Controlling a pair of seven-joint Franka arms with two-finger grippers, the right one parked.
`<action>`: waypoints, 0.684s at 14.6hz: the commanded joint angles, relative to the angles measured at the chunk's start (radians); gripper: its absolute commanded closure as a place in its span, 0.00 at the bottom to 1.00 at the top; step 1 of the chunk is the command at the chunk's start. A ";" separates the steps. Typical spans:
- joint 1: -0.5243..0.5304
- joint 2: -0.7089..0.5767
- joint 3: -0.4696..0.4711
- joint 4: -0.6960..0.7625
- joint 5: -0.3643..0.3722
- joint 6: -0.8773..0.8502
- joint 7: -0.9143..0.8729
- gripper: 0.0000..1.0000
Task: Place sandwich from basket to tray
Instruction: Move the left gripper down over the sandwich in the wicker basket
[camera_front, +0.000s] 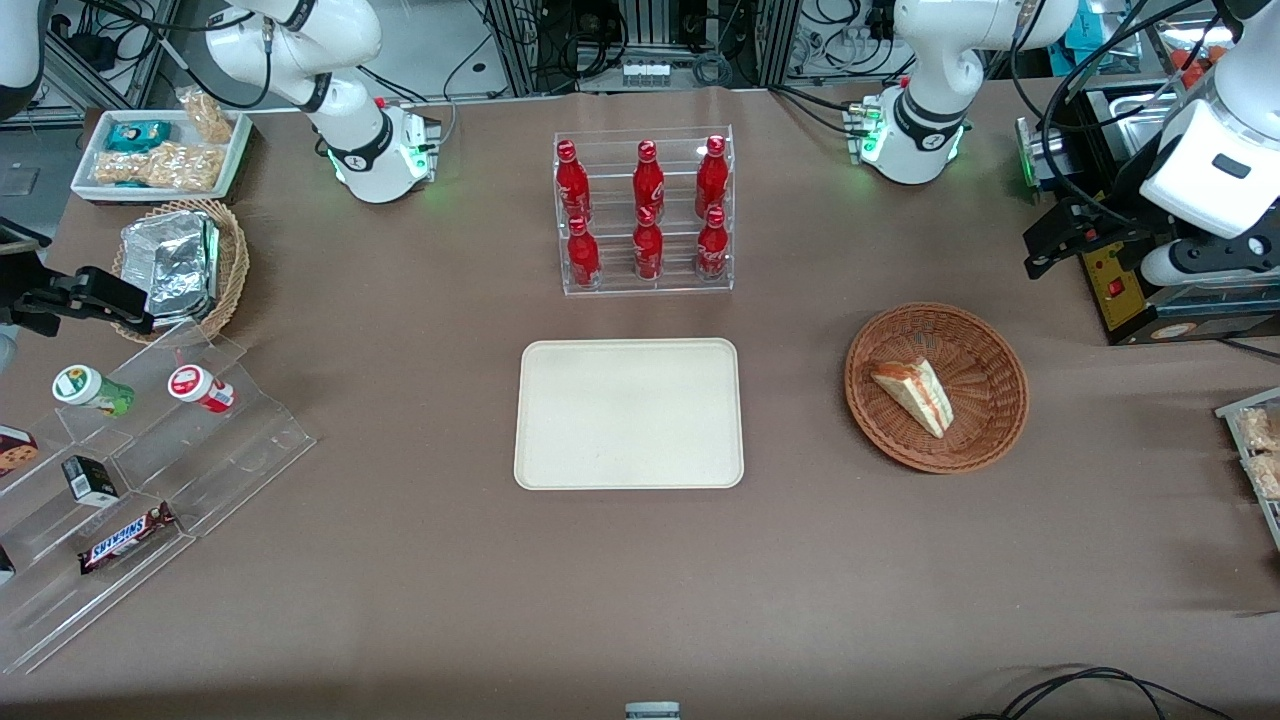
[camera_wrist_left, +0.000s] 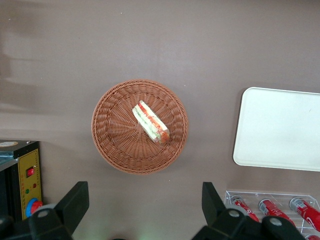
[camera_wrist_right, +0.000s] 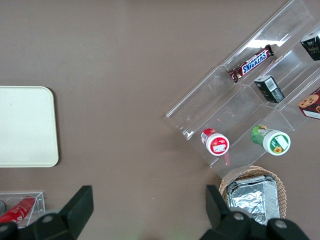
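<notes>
The fingers (camera_wrist_left: 75, 202) of the left gripper (camera_wrist_left: 142, 202) are standing wide apart and holding nothing, hanging high above the table with the basket (camera_wrist_left: 107, 145) showing between them. The gripper is sitting toward the working arm's end of the table, well above the basket and farther from the front camera than it.

Near the middle, the tray (camera_front: 628, 470) is lying bare on the brown table (camera_front: 640, 600). Beside it, toward the working arm's end, the basket (camera_front: 990, 430) is holding the sandwich (camera_front: 915, 392), which is resting on its side near the basket's middle, filling edge showing. Farther back, a clear rack of red bottles (camera_front: 645, 215) is standing.

The sandwich is lying at an angle, so fingers closing across the wrong axis are likely to push it around or squash the soft bread. Coming down too low risks catching the wicker.
</notes>
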 joint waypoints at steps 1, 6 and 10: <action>0.008 -0.032 0.008 -0.039 0.000 -0.005 0.001 0.00; 0.012 -0.020 0.010 -0.091 0.005 0.019 -0.012 0.00; 0.012 -0.022 0.010 -0.356 -0.003 0.256 -0.127 0.00</action>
